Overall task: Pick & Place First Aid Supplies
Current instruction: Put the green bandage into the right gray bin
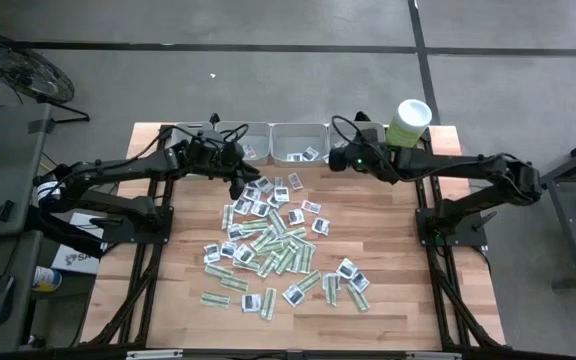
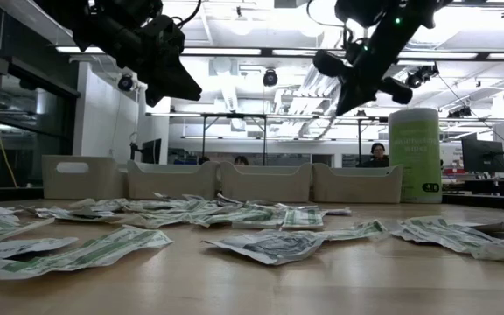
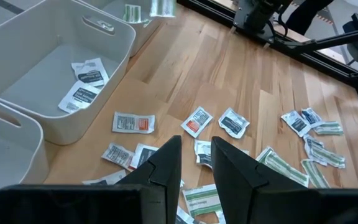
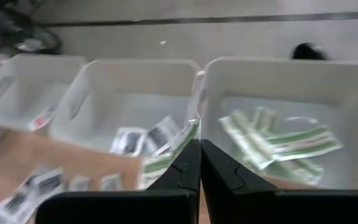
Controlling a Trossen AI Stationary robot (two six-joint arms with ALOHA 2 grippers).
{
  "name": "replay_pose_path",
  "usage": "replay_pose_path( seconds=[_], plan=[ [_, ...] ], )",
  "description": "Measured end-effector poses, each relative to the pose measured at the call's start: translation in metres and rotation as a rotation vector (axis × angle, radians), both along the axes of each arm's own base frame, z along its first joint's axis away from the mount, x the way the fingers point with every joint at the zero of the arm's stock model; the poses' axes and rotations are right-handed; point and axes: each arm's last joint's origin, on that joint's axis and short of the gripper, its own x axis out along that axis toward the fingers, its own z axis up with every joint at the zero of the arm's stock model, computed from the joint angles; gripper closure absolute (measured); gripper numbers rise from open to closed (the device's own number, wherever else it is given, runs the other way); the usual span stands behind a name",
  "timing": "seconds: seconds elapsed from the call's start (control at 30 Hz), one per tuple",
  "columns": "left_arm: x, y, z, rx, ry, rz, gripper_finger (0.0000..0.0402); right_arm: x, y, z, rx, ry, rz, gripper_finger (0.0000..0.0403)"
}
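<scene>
Right wrist view: my right fingers (image 4: 199,163) are clamped on a green-white strip (image 4: 178,144), hanging over the trays (image 4: 135,81) at the counter's (image 1: 388,310) twelve o'clock edge. My left fingers (image 3: 196,167) stand slightly apart, empty, above the sachets (image 1: 273,245) strewn mid-counter.

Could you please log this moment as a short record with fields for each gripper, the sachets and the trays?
left gripper: open, empty, above the sachet pile's tray-side edge
right gripper: shut on a green-white strip sachet, over the trays
sachet pile: scattered on the wooden table
trays: row at the far edge; some hold sachets
tub: upright beside the right-end tray
</scene>
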Motion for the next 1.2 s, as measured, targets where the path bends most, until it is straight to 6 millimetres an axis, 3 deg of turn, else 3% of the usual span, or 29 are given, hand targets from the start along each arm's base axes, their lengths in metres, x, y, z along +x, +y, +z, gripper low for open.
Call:
replay_pose_path(
  seconds=[0.37, 0.67, 1.2],
  plan=[
    [0.000, 0.000, 0.000, 0.002, 0.001, 0.005, 0.0315, -0.017, -0.034, -0.010, -0.004, 0.106, -0.169, 0.0403],
    [0.000, 0.001, 0.000, -0.015, -0.001, 0.020, 0.0315, -0.008, -0.058, -0.042, 0.065, 0.181, -0.206, 0.0403],
    [0.000, 0.001, 0.000, -0.018, 0.002, 0.047, 0.0315, -0.003, -0.098, -0.062, 0.089, 0.032, -0.298, 0.0403]
  ],
)
